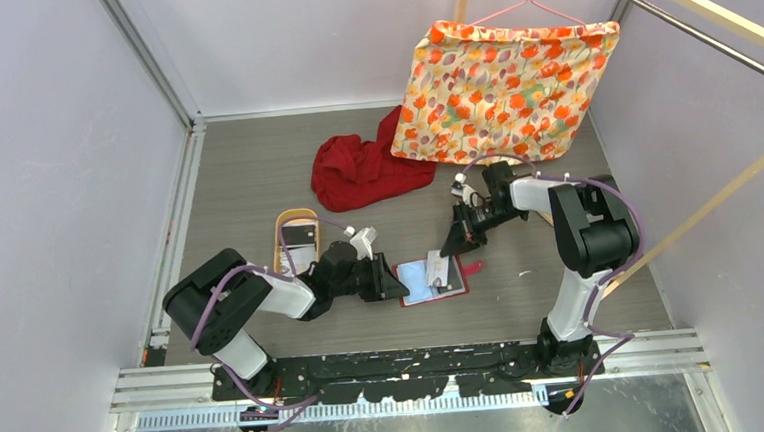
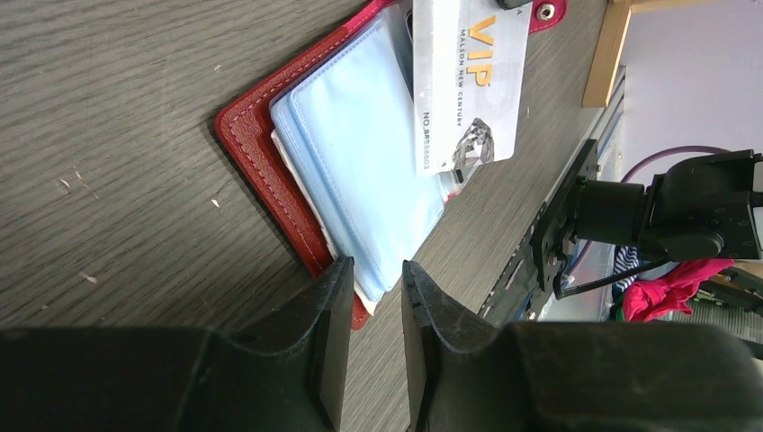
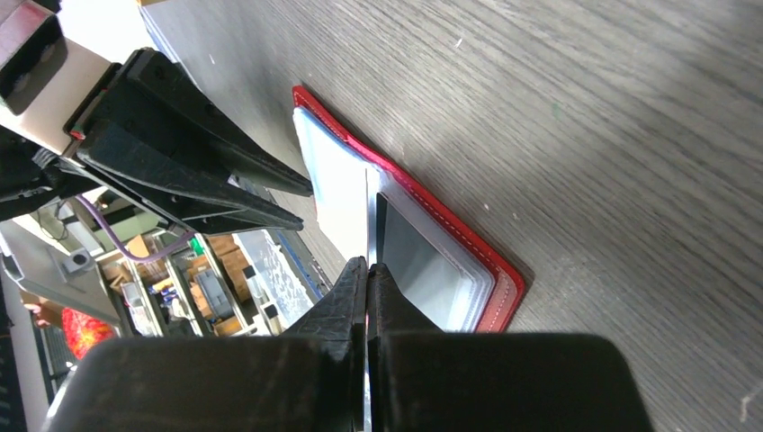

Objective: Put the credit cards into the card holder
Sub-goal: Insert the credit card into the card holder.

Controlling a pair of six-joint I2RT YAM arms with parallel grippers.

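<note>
- The card holder lies open on the counter, its pale clear pockets facing up.
- We see the right claw pressed together on a whitish credit card printed "VIP". The card slants over the card holder's middle.
- The left claw stands slightly apart at the card holder's left corner, the pale pocket's tip between its fingers. We cannot tell whether it touches.
- A red cloth lies well beyond the card holder.
</note>
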